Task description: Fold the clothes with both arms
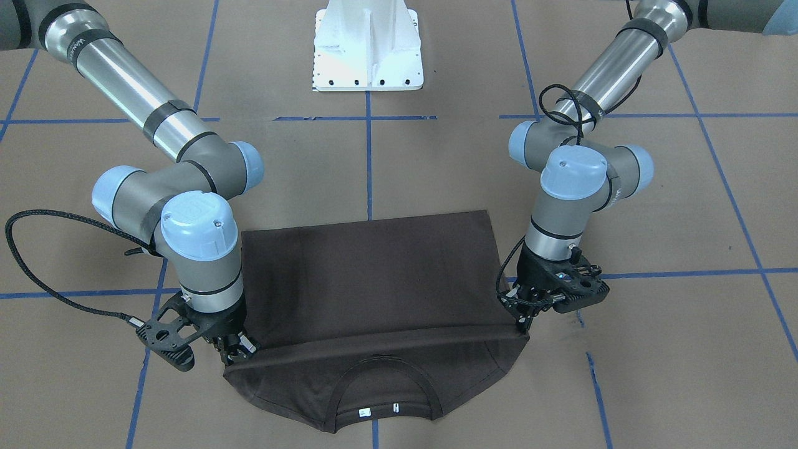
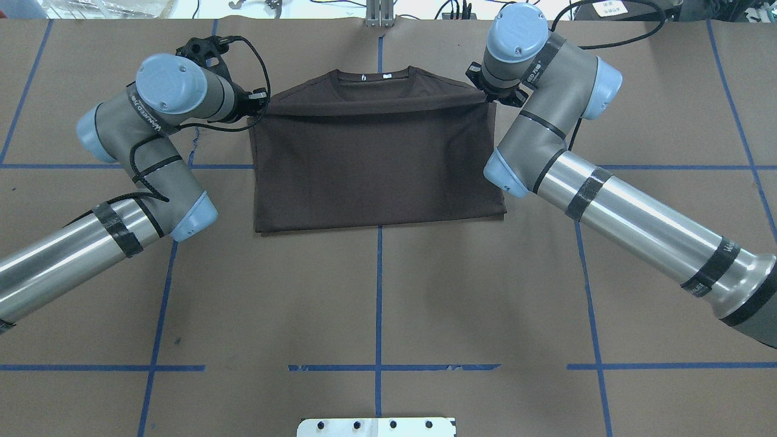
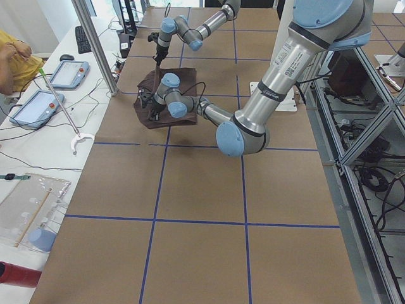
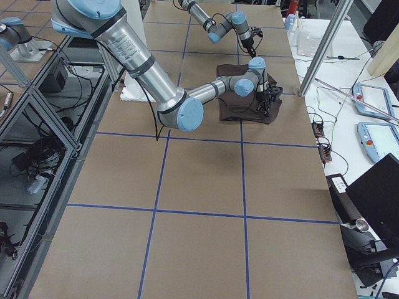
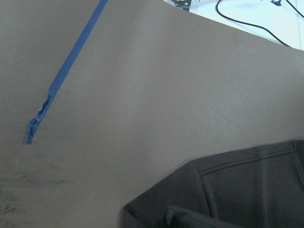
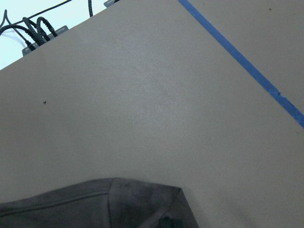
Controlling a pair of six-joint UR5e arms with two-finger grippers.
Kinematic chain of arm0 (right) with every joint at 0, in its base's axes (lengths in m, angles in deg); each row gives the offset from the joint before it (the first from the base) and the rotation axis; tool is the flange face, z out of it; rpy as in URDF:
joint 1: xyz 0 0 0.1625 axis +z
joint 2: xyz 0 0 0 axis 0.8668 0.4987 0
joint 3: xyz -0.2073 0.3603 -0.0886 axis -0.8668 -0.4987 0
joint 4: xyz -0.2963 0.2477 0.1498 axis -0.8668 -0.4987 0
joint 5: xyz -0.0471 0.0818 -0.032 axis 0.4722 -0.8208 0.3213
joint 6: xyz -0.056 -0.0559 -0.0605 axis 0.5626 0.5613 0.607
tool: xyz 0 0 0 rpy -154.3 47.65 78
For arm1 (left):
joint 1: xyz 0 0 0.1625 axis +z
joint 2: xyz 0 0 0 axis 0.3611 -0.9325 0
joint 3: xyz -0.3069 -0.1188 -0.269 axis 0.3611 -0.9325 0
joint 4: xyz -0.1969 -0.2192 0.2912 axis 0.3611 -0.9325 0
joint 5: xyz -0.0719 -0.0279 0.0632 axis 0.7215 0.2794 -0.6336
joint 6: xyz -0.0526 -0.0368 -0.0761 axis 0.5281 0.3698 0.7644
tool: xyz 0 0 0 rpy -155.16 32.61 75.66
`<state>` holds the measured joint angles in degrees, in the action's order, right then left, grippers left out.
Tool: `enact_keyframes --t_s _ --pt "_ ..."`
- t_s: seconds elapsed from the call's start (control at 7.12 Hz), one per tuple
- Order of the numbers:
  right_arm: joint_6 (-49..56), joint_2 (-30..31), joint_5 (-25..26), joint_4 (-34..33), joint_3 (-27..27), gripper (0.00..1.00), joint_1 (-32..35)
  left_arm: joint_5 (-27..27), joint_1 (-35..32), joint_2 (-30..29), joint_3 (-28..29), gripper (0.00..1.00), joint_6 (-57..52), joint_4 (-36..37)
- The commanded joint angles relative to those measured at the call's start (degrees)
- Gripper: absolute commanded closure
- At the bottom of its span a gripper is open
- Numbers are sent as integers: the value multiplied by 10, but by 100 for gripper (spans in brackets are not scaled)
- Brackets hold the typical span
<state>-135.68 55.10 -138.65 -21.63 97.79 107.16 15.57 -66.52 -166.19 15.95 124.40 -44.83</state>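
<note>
Clamped shut: left gripper (image 1: 522,321) and right gripper (image 1: 239,350) each pinch a T-shirt (image 1: 374,274) hem corner. Edge held taut — so the fold lands square.

- You are looking at one dark brown T-shirt (image 2: 376,164).
- You are seeing two arms: the left arm (image 2: 61,255) and the right arm (image 2: 637,218).
- You are counting two grippers: the left gripper (image 1: 520,321) and the right gripper (image 1: 240,355).
- You are seeing two white neck labels (image 1: 365,411).
- You are viewing one white pedestal base (image 1: 368,47).
</note>
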Motion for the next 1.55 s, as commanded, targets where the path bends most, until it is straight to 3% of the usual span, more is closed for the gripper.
enact_keyframes --t_s 0.0,0.14,0.28,0.42,0.84,1.12,1.4 --pt "0 -4 0 0 -4 83 -3 0 1 2 -1 74 1 -2" --pt "-1 -5 1 0 1 60 -7 0 3 6 -2 56 1 -19" --pt "-5 -5 1 1 12 52 -13 2 3 13 -5 51 4 -49" --pt "-8 4 -5 2 39 52 -13 3 3 14 -11 49 7 -51" --pt "-23 206 -60 -3 293 41 -40 3 1 17 -24 49 8 -53" --pt "-111 251 -60 3 340 39 -86 2 -2 18 -23 49 6 -52" --pt "-133 249 -48 3 336 41 -116 1 -2 21 -22 50 3 -52"
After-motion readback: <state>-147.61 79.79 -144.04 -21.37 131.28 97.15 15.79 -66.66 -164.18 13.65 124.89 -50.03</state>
